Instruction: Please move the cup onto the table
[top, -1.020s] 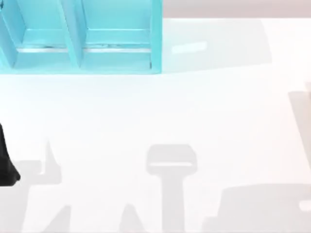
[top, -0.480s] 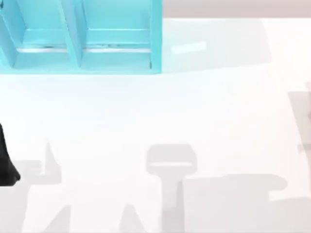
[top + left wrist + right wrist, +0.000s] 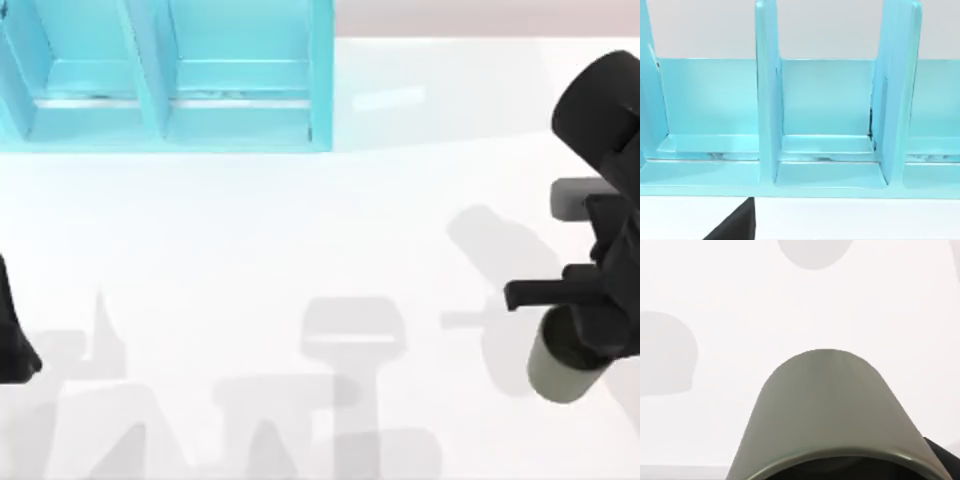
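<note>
Your right end effector (image 3: 590,330) sits well to the right of the turquoise shelf unit (image 3: 170,75), over the white worktop (image 3: 300,230), clenched around the rim of the grey-olive cup (image 3: 558,370). You can see the cup's wall fill the right wrist view (image 3: 825,410), held in the fingers. Your left end effector (image 3: 12,335) is parked at the worktop's left edge; you cannot tell its state.

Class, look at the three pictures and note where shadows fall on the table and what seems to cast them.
Top view: grey shadows lie on the table, some along its near edge, and one left of the right gripper and cup, likely the arm's. Right wrist view: rounded grey patches sit on the table beyond the cup. Left wrist view: the shelf looks evenly lit.
</note>
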### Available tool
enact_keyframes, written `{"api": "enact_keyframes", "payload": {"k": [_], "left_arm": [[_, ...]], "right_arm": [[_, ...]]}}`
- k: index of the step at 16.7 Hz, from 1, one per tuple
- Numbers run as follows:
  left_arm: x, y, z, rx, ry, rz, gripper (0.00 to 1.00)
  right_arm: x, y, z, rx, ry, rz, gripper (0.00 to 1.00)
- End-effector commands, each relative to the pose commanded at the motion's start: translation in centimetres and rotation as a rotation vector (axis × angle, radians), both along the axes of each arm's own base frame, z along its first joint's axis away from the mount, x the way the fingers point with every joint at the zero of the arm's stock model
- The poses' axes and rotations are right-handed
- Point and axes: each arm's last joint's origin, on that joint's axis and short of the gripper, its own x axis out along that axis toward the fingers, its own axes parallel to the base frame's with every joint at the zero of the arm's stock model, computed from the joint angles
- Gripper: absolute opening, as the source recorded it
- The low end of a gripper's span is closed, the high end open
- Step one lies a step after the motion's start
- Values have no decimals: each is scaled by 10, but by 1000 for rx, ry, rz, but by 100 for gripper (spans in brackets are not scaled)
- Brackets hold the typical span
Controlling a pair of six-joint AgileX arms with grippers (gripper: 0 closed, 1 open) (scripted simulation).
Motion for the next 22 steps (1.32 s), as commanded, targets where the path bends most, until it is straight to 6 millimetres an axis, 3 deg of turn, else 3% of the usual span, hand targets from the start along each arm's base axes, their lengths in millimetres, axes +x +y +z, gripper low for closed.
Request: {"api": "enact_keyframes", "payload": {"k": [3, 7, 15, 22], "left_arm": [[0, 0, 0, 0, 0, 0, 100], [0, 0, 0, 0, 0, 0, 100], [0, 0, 0, 0, 0, 0, 100], [0, 0, 0, 0, 0, 0, 100]], "right_arm": [[-33, 51, -2, 5, 11, 5, 0], [-62, 84, -2, 9, -3, -15, 0], [-66, 87, -3, 8, -7, -36, 0], [-65, 96, -54, 13, -11, -34, 0]]}}
